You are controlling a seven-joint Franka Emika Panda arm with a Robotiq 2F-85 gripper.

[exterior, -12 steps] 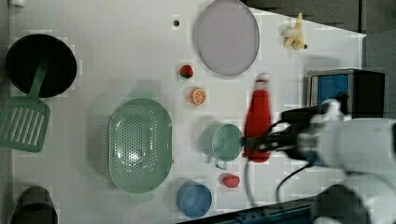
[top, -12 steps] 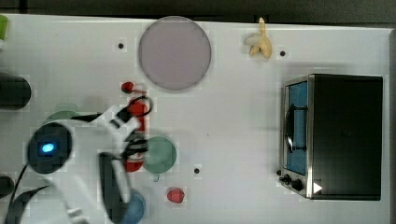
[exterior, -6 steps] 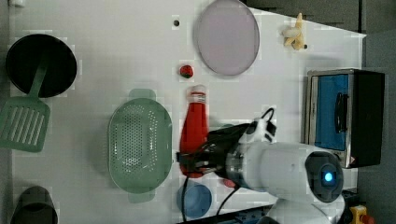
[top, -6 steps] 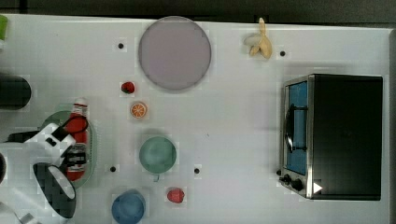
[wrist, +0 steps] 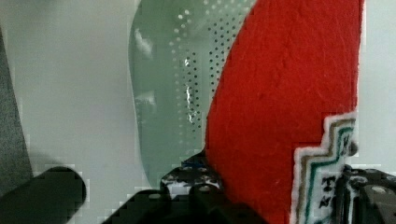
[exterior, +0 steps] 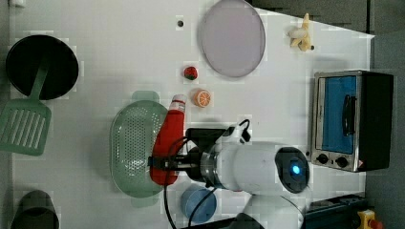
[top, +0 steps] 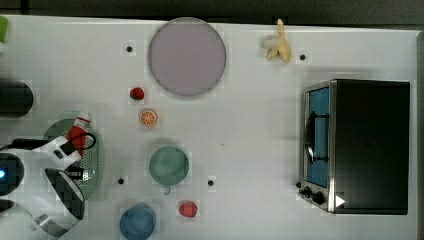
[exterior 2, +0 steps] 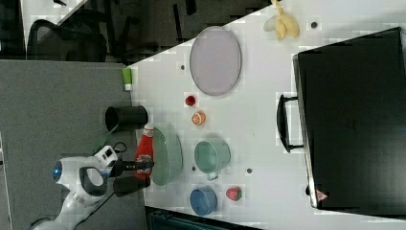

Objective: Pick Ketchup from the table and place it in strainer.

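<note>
We judge that the coming move turns on how the Ketchup sits over the strainer beneath our claw. In the left view the bottle's red body runs out from the claw with its white cap pointing away and slightly off to one side, so its long axis lies roughly along the strainer's own long axis rather than across it. The bottle's base end is at the claw and the cap end reaches out towards the strainer's far rim, close to the orange slice on the worktop beyond. Our claw stands partly open, its fingers closed on the lower body of the Ketchup; the wrist view shows the red body and its label band held right against the claw, with the strainer's perforated floor directly below and to one side. In the top view the Ketchup overlaps the strainer, though we cannot tell whether the bottle touches the basket or hangs clear above it. We judge the placing step nearly reached: what remains is to lower and let go, taking care the cap end falls inside the rim and not over it.
</note>
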